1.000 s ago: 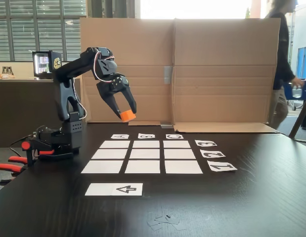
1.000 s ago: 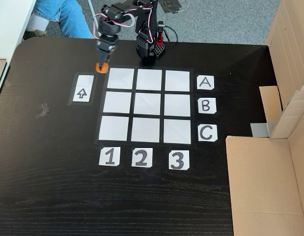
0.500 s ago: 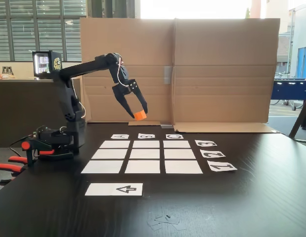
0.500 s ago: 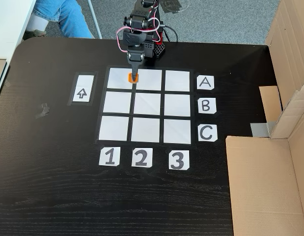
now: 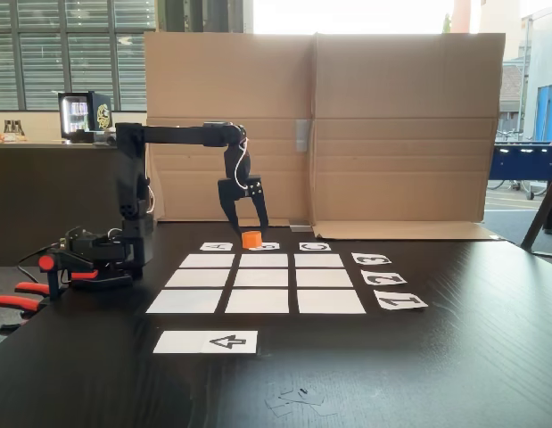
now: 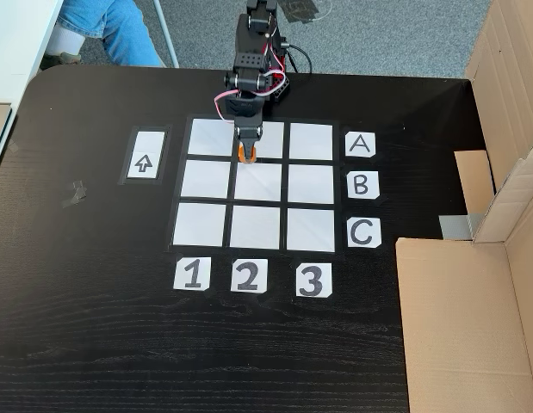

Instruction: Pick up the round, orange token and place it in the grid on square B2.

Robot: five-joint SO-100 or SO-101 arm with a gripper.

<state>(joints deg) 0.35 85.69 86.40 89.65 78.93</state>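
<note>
Arm stretched out level over the grid (image 6: 257, 226), wrist pointing straight down. Gripper (image 5: 251, 234) clamped on the orange token (image 5: 251, 239), fingers either side of it. In the top-down fixed view the token (image 6: 246, 155) sits over the seam between the top-middle rectangle and square B2 (image 6: 258, 184). Whether it touches the paper, can't tell. Arrow card (image 6: 143, 163) off to the left, untouched.
</note>
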